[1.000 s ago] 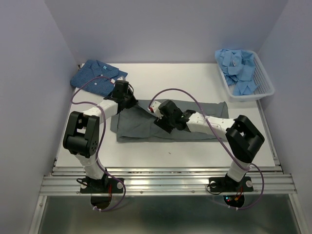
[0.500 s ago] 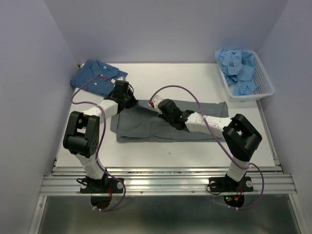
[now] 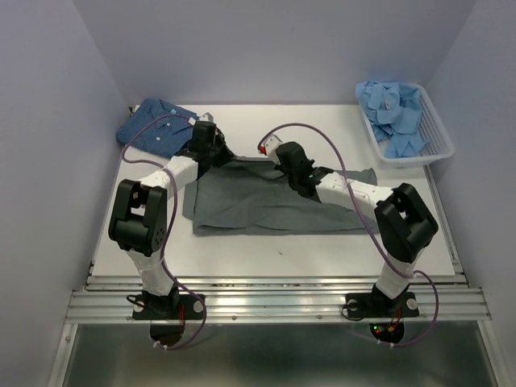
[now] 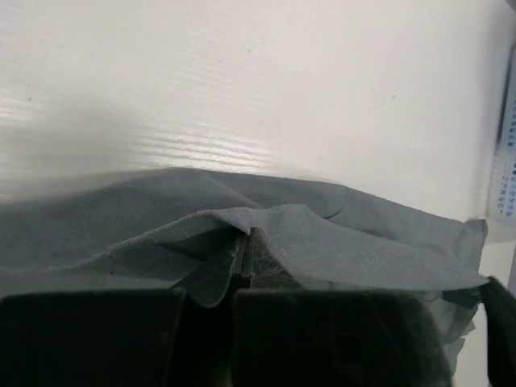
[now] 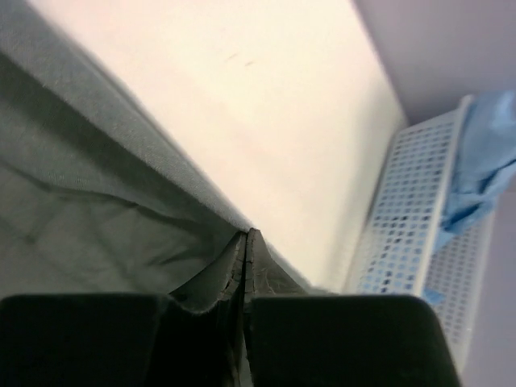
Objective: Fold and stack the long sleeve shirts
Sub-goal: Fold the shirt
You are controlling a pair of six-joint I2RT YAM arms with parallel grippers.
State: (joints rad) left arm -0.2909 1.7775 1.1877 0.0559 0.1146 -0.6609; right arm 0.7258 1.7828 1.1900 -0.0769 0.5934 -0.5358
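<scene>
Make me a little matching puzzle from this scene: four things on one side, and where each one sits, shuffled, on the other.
Things
1. dark grey shirt
2. dark blue shirt
3. light blue shirts
4. white basket

Places
A. far right edge of the table
B. far left corner
C. piled inside the basket
D. spread across the middle, pinched by the left hand and the right hand

Pairs: 1-D, 2-B, 3-C, 4-A
</scene>
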